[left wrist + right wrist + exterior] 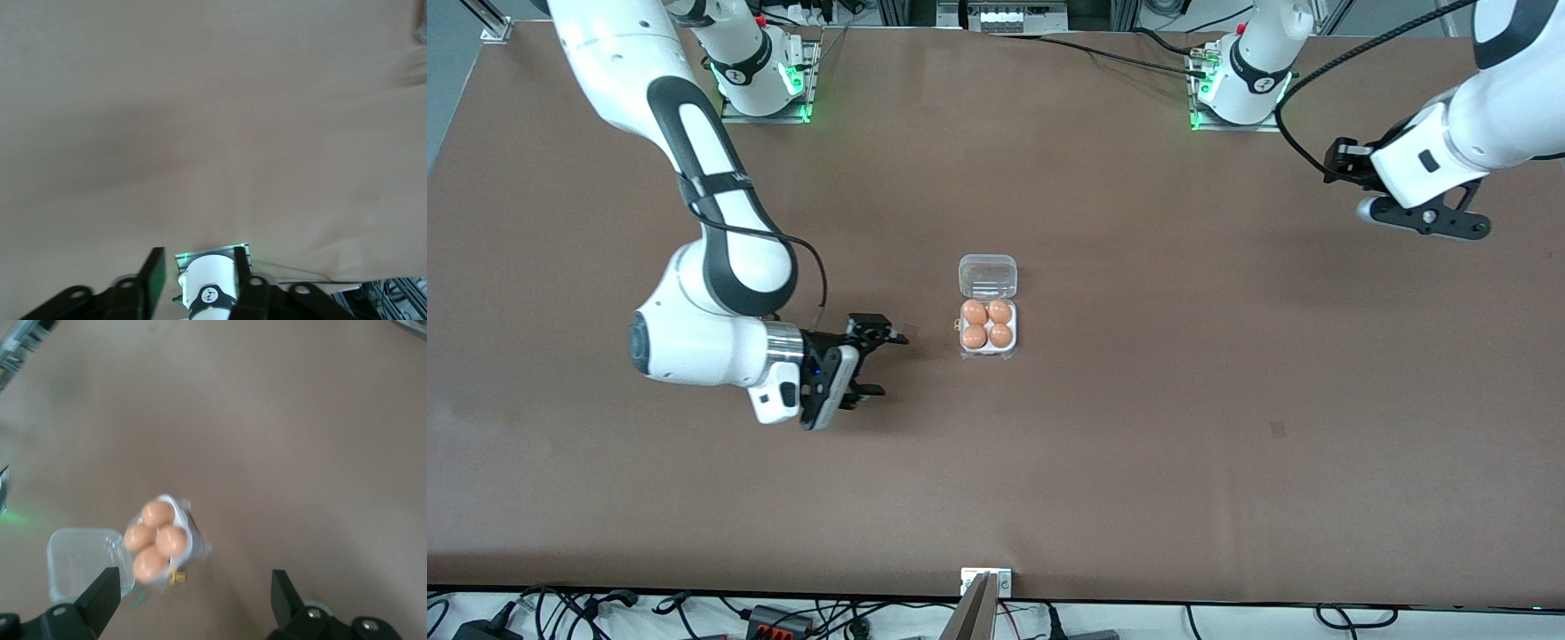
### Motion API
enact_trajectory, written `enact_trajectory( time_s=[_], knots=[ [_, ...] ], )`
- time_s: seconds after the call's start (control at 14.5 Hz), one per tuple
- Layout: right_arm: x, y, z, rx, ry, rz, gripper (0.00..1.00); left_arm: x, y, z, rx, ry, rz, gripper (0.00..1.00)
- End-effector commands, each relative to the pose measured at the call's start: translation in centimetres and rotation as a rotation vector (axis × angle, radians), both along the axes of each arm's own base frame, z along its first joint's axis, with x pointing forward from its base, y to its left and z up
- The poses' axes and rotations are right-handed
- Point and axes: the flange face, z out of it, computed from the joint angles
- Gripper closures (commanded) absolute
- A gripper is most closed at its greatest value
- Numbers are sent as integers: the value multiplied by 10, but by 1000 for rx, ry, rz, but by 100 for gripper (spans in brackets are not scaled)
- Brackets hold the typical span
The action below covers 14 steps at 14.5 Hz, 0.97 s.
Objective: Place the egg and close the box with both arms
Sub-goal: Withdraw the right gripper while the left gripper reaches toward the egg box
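The box [988, 352] sits open mid-table, its white tray holding several brown eggs [987, 324]. Its clear lid [987, 276] lies flat, hinged on the side farther from the front camera. My right gripper [885, 363] hovers low beside the box, toward the right arm's end of the table, and is open with nothing in it. In the right wrist view the eggs [155, 540] and the lid [77, 563] show ahead of the wide-apart gripper [195, 587]. My left gripper [1430, 220] hangs high over the left arm's end of the table. Its fingers [199, 260] stand apart, holding nothing.
A small yellow tab [175, 575] lies on the table against the tray. Both arm bases [760, 76] [1245, 84] stand along the table edge farthest from the front camera. A metal bracket [985, 582] sits at the nearest edge, with cables below it.
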Motion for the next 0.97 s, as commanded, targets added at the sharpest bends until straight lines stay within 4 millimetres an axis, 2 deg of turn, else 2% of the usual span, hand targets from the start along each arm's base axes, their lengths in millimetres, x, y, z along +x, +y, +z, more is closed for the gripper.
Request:
enact_trajectory(
  time_s=[0.0,0.21,0.41,0.48,0.55,0.69,0.76,0.9],
  knots=[
    [2,-31,21,-89,166,-127,0,-3,-36,-10,-51,55,-36,91],
    [11,-83,40,-153,343,-299,0,-13,-101,-25,-15,63,-52,91],
    [14,-115,48,-211,454,-450,0,-22,-148,-49,-62,42,21,92],
    [14,-123,47,-231,497,-503,0,-32,-174,-57,-55,34,62,91],
    [13,-130,47,-247,530,-545,0,-43,-209,-65,-46,-2,94,91],
    [13,-141,46,-322,562,-635,0,-64,-266,-94,-44,-32,137,91],
    [12,-140,45,-365,577,-670,0,-75,-287,-110,-54,-41,145,92],
    [11,-140,50,-383,612,-740,0,-108,-332,-147,-70,-92,156,92]
  ],
)
